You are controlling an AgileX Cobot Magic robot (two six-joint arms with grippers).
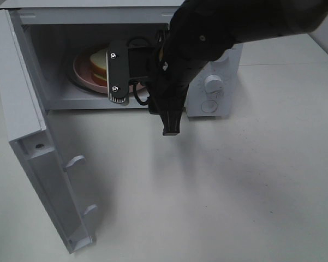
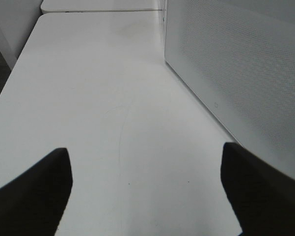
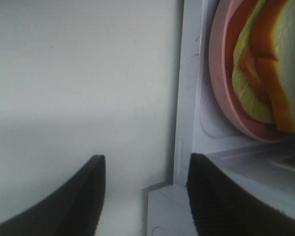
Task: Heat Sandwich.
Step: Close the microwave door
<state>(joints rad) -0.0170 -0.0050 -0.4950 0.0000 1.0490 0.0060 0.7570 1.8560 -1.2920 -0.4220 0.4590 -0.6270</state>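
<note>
Inside the open microwave (image 1: 229, 101), the sandwich (image 1: 100, 66) sits on a pink plate (image 1: 81, 73). The right arm (image 1: 199, 43) is just outside the opening, its jaws parted and empty, while the left jaws, spread wide and empty, hover over the desk (image 1: 251, 180) beside the oven. Shutting the door (image 1: 46, 185) looks next: clear the opening first, then push its outer edge steadily.
</note>
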